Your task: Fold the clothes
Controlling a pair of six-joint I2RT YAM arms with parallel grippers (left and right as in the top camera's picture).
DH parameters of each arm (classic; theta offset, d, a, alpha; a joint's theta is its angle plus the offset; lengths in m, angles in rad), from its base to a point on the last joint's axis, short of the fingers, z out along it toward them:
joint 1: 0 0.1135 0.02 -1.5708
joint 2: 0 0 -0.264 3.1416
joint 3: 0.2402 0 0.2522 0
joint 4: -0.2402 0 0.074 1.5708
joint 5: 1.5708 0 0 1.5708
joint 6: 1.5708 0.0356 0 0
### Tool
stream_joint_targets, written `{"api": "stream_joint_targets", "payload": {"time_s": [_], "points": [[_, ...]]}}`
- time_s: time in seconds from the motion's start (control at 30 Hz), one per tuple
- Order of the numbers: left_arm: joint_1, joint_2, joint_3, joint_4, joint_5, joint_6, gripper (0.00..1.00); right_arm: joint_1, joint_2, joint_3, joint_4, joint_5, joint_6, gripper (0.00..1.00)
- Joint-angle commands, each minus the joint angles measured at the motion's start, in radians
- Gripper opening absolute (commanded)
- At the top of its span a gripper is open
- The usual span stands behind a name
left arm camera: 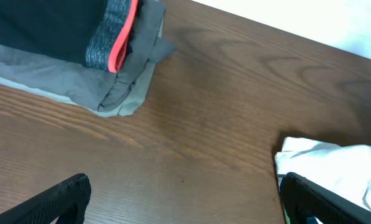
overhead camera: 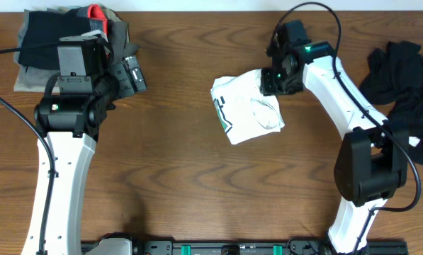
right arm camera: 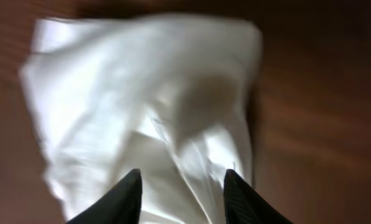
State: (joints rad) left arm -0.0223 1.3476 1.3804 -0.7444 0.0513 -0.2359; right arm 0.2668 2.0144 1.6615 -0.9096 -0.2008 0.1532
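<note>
Brown wood table (overhead camera: 183,177) lying under everything. Black clothes (overhead camera: 402,78) lying in loose heap, well apart from right pincer (right arm camera: 182,196). Stack of grey, black and red-edged clothes (overhead camera: 41,49) sitting near left pincer (left arm camera: 185,208), off to one side. White T-shirt (overhead camera: 248,113) lying bunched on table, right under right pincer, off to other side of left pincer. Right pincer fingers standing partly spread, white cloth showing in gap. Left pincer fingers spreading wide, holding nothing.
</note>
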Motion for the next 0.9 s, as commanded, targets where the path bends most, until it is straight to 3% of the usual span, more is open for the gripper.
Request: {"api": "stream_joint_targets", "payload": {"time_s": [0.0,0.4,0.6,0.87], "points": [[0.004,-0.001,-0.002,0.001,-0.015,0.006,0.98,0.017,0.023,0.018,0.013,-0.108,-0.111,0.38],[0.004,-0.001,-0.002,0.001,-0.015,0.006,0.98,0.062,0.123,0.018,0.096,-0.23,-0.154,0.31],[0.004,-0.001,-0.002,0.001,-0.015,0.006,0.98,0.051,0.122,0.039,0.11,-0.234,-0.147,0.01],[0.004,-0.001,-0.002,0.0,-0.015,0.006,0.98,0.007,0.122,0.236,0.08,-0.233,-0.176,0.01]]}}
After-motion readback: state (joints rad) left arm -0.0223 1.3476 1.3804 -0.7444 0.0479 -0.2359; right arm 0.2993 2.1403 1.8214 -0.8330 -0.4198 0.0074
